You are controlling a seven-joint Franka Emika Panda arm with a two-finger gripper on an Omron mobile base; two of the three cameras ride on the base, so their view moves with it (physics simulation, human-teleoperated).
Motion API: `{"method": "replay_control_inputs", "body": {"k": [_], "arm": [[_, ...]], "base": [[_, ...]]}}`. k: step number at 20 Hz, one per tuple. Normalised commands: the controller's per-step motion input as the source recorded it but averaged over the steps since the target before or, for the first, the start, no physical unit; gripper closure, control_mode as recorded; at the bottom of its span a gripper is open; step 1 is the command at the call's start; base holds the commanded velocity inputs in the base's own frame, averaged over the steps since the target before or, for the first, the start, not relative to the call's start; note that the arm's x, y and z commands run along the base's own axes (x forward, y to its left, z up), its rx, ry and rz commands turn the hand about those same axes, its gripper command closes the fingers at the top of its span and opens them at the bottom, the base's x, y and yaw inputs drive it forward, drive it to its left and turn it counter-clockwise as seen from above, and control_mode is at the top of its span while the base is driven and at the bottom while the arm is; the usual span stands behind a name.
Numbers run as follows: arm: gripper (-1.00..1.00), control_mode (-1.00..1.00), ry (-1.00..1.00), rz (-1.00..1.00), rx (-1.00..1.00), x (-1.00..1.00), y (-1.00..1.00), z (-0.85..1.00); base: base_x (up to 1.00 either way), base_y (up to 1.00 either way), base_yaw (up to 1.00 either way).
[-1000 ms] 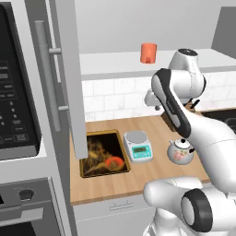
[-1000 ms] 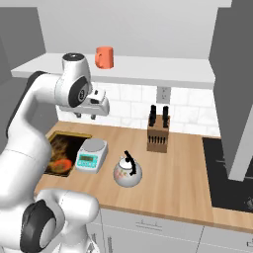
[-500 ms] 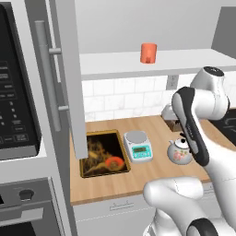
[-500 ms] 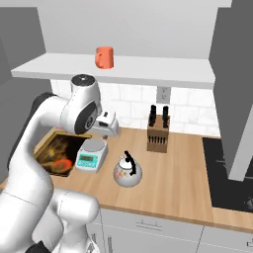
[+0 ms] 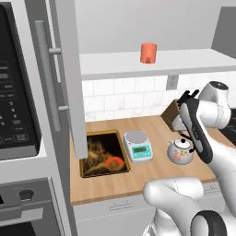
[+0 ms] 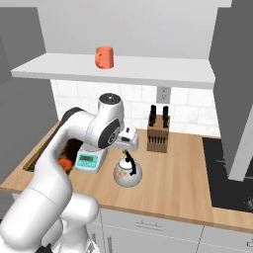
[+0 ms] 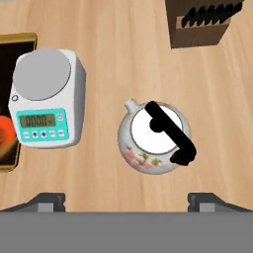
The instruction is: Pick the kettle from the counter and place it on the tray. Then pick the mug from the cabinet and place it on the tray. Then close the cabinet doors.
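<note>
The white arm is reaching over the wooden tabletop (image 6: pixel 188 183), its tool (image 7: pixel 126 201) hanging directly above the kettle (image 7: pixel 154 136) with the two dark fingertips (image 7: pixel 49 201) spread wide on either side and nothing between them. The kettle (image 6: pixel 127 171) is sitting upright on the tabletop (image 5: pixel 152 173), its black arched handle crossing over the lid and its short spout pointing toward the scale (image 7: pixel 44 99). The kettle (image 5: pixel 180 151) is standing just right of the white digital scale (image 5: pixel 139 146), apart from it, and the scale (image 6: pixel 90 157) in turn is lying just right of the dark tray (image 5: pixel 103 159) with the orange blob, which is resting at the left end of the tabletop (image 7: pixel 123 49). The tray (image 7: pixel 10 104) is showing its golden rim at the left edge of the hand view. A wooden knife block (image 6: pixel 158 133) is standing at the far side by the tiled wall, beyond the kettle. Above, the orange mug (image 5: pixel 148 53) is sitting on the white shelf (image 5: pixel 152 67) of the open cabinet, well above the tabletop, and the left cabinet door (image 5: pixel 67 78) is standing swung open with its silver bar handle (image 5: pixel 45 78) facing the microwave (image 5: pixel 16 106).
</note>
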Motion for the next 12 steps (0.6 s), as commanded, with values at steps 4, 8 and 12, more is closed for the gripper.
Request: {"method": "replay_control_inputs", "body": {"k": [4,8,12], "arm": [[-1.00,-1.00,0.11,0.07,0.01,0.40,-0.45,-0.30],[-1.00,-1.00,0.03,0.07,0.04,0.30,-0.37,-0.28],[-1.00,-1.00,0.00,0.11,0.02,0.18,-0.17,-0.37]], "base": [[0.00,0.00,0.00],[0.00,0.00,0.00],[0.00,0.00,0.00]]}}
